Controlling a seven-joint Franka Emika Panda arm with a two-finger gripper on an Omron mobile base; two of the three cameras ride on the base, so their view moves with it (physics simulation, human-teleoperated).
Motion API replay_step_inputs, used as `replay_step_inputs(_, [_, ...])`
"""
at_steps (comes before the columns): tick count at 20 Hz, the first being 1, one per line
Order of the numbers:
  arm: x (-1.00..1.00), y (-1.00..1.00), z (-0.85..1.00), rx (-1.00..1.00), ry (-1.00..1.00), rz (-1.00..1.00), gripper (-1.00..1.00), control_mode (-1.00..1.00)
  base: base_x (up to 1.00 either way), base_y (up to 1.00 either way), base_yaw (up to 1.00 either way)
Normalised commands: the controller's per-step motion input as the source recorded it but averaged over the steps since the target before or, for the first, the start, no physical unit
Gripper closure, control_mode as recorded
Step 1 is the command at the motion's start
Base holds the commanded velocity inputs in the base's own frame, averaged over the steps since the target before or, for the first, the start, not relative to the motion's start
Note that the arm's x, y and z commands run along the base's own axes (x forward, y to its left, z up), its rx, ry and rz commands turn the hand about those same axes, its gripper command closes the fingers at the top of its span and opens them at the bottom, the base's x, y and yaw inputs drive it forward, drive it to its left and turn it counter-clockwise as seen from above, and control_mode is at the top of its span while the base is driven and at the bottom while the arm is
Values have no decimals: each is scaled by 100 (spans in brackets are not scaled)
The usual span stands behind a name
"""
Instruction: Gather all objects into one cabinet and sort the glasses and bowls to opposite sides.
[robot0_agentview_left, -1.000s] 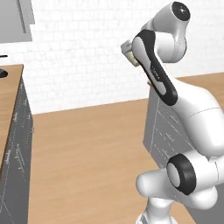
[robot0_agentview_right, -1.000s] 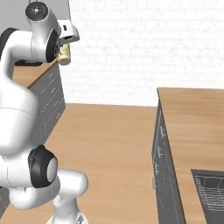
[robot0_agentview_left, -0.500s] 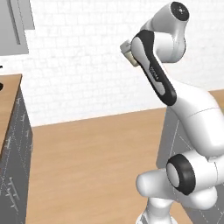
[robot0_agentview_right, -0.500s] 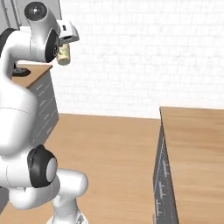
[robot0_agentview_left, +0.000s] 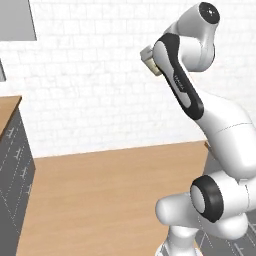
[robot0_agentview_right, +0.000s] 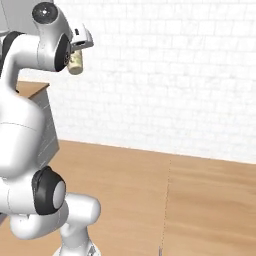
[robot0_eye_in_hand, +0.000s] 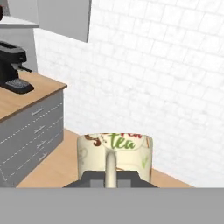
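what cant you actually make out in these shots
- End effector: in the hand view its fingers cover part of the mug; in the left base view the forearm hides it, leaving a corner of the mug.
- Wall cabinet: cut off by the top edge of the hand view, so its inside is unseen.
- Coffee machine: cut by the left edge.

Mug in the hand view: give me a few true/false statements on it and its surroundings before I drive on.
1. The gripper holds the cream mug off the floor. True.
2. The mug is plain, with no print. False: it reads "tea" with coloured decoration.
3. A black coffee machine stands on the wooden counter. True.
4. The mug's handle points away from the hand camera. False: it faces the camera.
5. The back wall is white brick. True.
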Motion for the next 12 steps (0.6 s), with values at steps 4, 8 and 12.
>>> replay_step_inputs(4, [0,0,0,0,0,0,100,100,100,-40,22])
replay_step_inputs(8, [0,0,0,0,0,0,100,100,100,-24,20])
replay_step_inputs(12, [0,0,0,0,0,0,100,100,93,-10,20])
